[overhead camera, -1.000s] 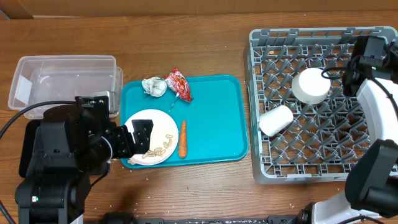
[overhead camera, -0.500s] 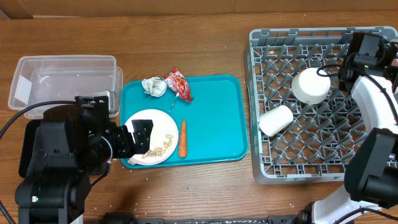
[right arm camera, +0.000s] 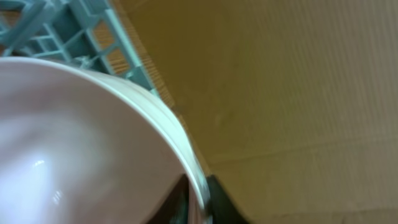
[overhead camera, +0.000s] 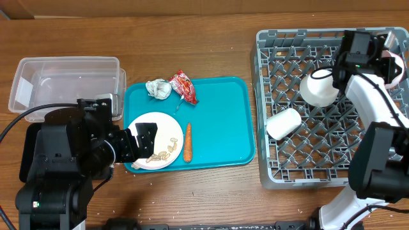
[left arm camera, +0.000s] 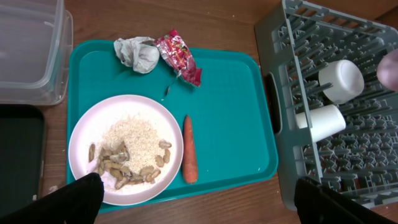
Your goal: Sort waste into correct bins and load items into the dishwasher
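Note:
A teal tray (overhead camera: 220,121) holds a white plate (overhead camera: 163,126) of rice and peanuts, a carrot (overhead camera: 188,142), a crumpled tissue (overhead camera: 158,88) and a red wrapper (overhead camera: 182,85). My left gripper (overhead camera: 137,142) is open and empty at the plate's near-left edge; in the left wrist view (left arm camera: 199,211) its fingers flank the plate (left arm camera: 124,149) and carrot (left arm camera: 189,157). My right gripper (overhead camera: 383,54) hovers over the far right of the grey dish rack (overhead camera: 268,172). It is shut on the rim of a pink bowl (right arm camera: 74,143), which also shows in the overhead view (overhead camera: 395,65).
Two white cups (overhead camera: 319,88) (overhead camera: 284,123) lie in the rack. A clear plastic bin (overhead camera: 64,83) stands at the back left, with a black bin (left arm camera: 18,155) in front of it under my left arm. Cardboard (right arm camera: 298,93) lies behind the rack.
My right arm has swung left along the rack's far side with the pink bowl. The left arm and the tray items have not moved.

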Tool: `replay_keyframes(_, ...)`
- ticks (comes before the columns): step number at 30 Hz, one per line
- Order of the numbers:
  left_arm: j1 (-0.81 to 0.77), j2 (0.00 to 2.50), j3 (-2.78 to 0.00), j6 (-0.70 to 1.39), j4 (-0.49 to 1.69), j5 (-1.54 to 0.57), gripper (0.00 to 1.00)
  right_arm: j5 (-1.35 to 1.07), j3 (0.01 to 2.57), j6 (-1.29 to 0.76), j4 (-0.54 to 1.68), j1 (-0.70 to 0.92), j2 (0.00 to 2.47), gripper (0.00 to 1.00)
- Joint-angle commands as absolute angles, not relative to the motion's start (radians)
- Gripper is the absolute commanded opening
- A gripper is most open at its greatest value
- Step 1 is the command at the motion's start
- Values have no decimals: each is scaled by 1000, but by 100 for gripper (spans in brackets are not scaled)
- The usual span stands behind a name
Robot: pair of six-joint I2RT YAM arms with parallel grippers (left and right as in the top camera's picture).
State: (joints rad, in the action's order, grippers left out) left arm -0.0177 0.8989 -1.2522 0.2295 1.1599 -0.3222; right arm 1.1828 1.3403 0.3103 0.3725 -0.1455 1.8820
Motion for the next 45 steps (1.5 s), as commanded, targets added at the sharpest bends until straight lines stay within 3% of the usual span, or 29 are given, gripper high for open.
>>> replay_keyframes(1,-14,897,-1272,206,1159,-333,100,1195,1347,337,372,-112,1899,42)
replay_keyframes(3,-14,897,-1272,206,1159,-333,100,1206,1347,337,372,-97,1899,57)
replay_keyframes(6,-14,897,-1272,206,1159,-333,100,1219,1347,337,372,-70,1899,65)
replay_keyframes(9,-14,897,-1272,206,1159,-333,100,1219,1347,337,372,-47,1899,40)
replay_keyframes(13,-14,897,-1272,206,1159,-333,100,1233,1348,309,373,-26,1898,40)
replay_keyframes(14,-14,897,-1272,206,1159,-333,100,1246,1348,297,373,-18,1898,41)
replay_keyframes(16,-14,897,-1272,206,1159,-333,100,1262,1349,243,373,0,1894,56)
replay_keyframes(18,-14,897,-1272,206,1159,-333,100,1241,1351,195,373,16,1870,63)
replay_keyframes(22,-14,897,-1272,206,1159,-333,100,989,1414,45,522,20,1779,73)
replay_keyframes(27,-14,897,-1272,206,1159,-333,100,361,1535,-233,752,-117,1668,75)
replay_keyframes(32,-14,897,-1272,206,1159,-333,100,-141,1572,-354,840,-409,1633,74)
replay_keyframes(37,-14,897,-1272,206,1159,-333,100,-223,1572,-394,911,-616,1682,68)
replay_keyframes(45,-14,897,-1272,206,1159,-333,100,-239,1572,-398,947,-681,1830,63)
